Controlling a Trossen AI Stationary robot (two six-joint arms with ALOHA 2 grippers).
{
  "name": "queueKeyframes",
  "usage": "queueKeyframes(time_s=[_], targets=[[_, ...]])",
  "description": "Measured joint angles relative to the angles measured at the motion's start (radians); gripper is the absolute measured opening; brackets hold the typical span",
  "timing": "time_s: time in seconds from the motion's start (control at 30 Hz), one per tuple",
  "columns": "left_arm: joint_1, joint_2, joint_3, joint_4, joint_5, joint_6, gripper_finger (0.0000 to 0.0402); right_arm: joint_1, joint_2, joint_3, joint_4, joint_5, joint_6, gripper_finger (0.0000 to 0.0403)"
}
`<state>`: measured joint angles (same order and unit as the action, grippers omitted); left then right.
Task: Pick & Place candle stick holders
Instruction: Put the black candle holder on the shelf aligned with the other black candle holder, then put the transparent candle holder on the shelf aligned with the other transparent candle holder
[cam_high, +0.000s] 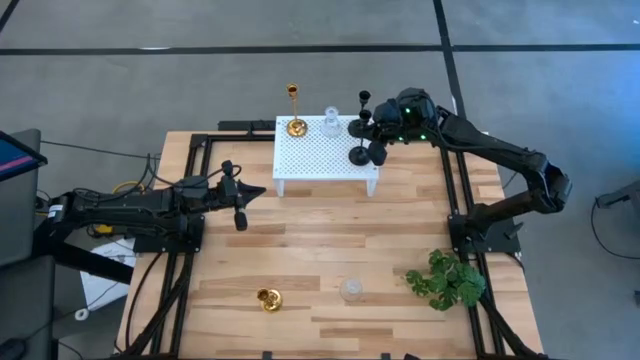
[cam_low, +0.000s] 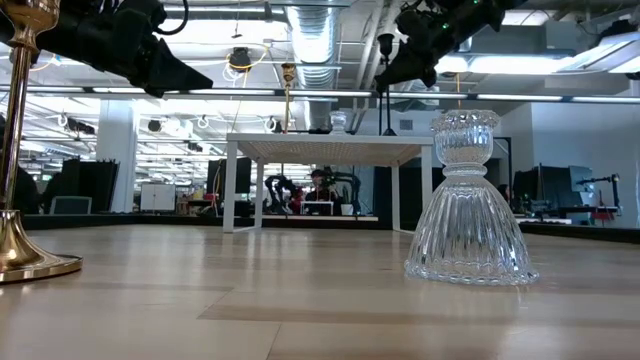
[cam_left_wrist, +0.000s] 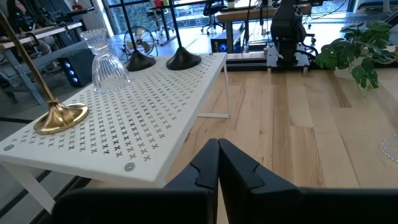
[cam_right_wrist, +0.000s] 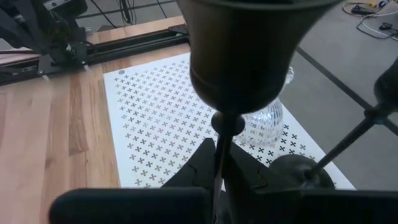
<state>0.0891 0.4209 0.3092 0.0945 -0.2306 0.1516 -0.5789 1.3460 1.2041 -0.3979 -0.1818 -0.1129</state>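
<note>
A white perforated platform (cam_high: 325, 160) stands at the table's far side. On it are a tall gold candle stick holder (cam_high: 295, 125), a clear glass one (cam_high: 330, 124) and a tall black one (cam_right_wrist: 292, 169). My right gripper (cam_right_wrist: 219, 163) reaches over the platform's right end, shut on a second black holder (cam_right_wrist: 239, 56). A tall gold holder (cam_high: 268, 298) and a clear glass holder (cam_high: 350, 290) rest on their bases near the table's front edge. My left gripper (cam_high: 240, 208) hangs shut above the table, left of the platform. My right gripper pinches the black holder's thin stem (cam_right_wrist: 219, 146) between its two fingers, just under the cup. The fingers come from the table's right side, slanting down, and lie across the stem. The holder stands upright; its base rests on the platform.
A green leafy plant (cam_high: 445, 280) sits at the table's near right corner. Dark frame rails run along the table's left and right sides. Bare wood lies between the platform and the two holders near the front edge.
</note>
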Motion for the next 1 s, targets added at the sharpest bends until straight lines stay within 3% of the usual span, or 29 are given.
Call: queueKeyframes(time_s=[0.4,0.8,1.0], targets=[[0.000,0.000,0.000,0.000,0.000,0.000,0.0008,0.000,0.001,-0.002,-0.013,0.001,0.001,0.0087],[0.000,0.000,0.000,0.000,0.000,0.000,0.0008,-0.002,-0.015,-0.001,-0.025,0.000,-0.019,0.0209],[0.000,0.000,0.000,0.000,0.000,0.000,0.0008,-0.002,-0.090,0.000,-0.049,0.000,-0.028,0.0230]])
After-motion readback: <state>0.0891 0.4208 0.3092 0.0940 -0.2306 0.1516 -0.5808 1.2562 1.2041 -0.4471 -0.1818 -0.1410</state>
